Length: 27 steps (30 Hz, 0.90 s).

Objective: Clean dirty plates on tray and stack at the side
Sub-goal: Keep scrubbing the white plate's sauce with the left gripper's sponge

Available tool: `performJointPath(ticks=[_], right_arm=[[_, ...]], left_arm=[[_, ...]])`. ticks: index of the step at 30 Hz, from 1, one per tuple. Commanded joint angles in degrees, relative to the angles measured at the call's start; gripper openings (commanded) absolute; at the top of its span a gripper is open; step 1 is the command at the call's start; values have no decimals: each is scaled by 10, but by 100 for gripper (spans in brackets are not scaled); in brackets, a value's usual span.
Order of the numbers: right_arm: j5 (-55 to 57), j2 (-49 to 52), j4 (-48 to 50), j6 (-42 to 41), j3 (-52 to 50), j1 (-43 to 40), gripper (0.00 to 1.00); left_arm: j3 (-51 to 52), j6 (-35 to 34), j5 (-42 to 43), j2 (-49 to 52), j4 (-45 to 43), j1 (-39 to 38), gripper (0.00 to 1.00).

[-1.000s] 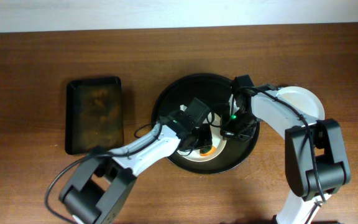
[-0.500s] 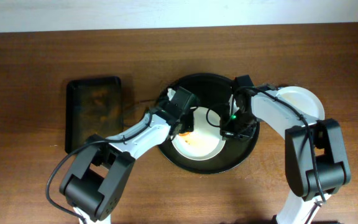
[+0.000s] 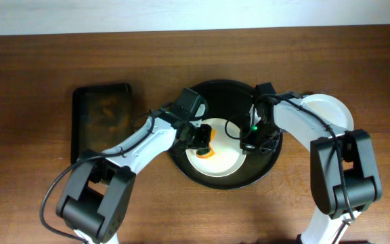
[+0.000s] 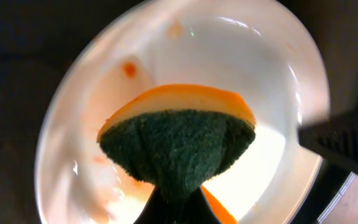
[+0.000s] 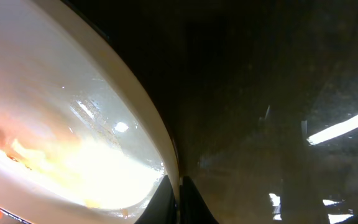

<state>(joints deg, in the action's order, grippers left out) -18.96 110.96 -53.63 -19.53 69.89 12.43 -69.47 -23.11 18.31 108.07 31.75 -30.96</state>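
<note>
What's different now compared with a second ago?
The left hand, pinching the sponge, slid from the middle of the dirty plate to its left side, uncovering most of it. The right hand stayed clamped on the plate's right rim. The round tray, the white plate beside it and the small tray did not move.
</note>
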Motion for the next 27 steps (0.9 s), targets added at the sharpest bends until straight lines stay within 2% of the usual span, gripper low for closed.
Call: performJointPath(ticks=[1,7,11,12,13,17,21,23,25,27], right_arm=[[14,4,-6,0,-3,0,4],[14,4,-11,0,-3,0,4],[14,4,-16,0,-3,0,4],[14,4,-19,0,-3,0,4],[14,4,-19,0,-3,0,4],[14,4,-22,0,-3,0,4],[14,4,-22,0,-3,0,4],[14,4,-21,0,-3,0,4],[14,4,-21,0,-3,0,4],[14,4,-24,0,-3,0,4]], left_arm=[[2,9,-16,-19,21,-29,0],[73,3,-36,-19,-44,-46,0],[83,16,-220,-19,-94,-45,0],[83,61,-222,-19,-144,-45,0],[83,75,-222,-19,-169,-45,0],[83,78,-221,10,-236,-45,0],[83,90,-175,45,-269,-46,0],[80,130,-175,44,-301,-45,0],[69,129,-155,44,-260,-45,0],[41,121,-95,34,-147,-45,0]])
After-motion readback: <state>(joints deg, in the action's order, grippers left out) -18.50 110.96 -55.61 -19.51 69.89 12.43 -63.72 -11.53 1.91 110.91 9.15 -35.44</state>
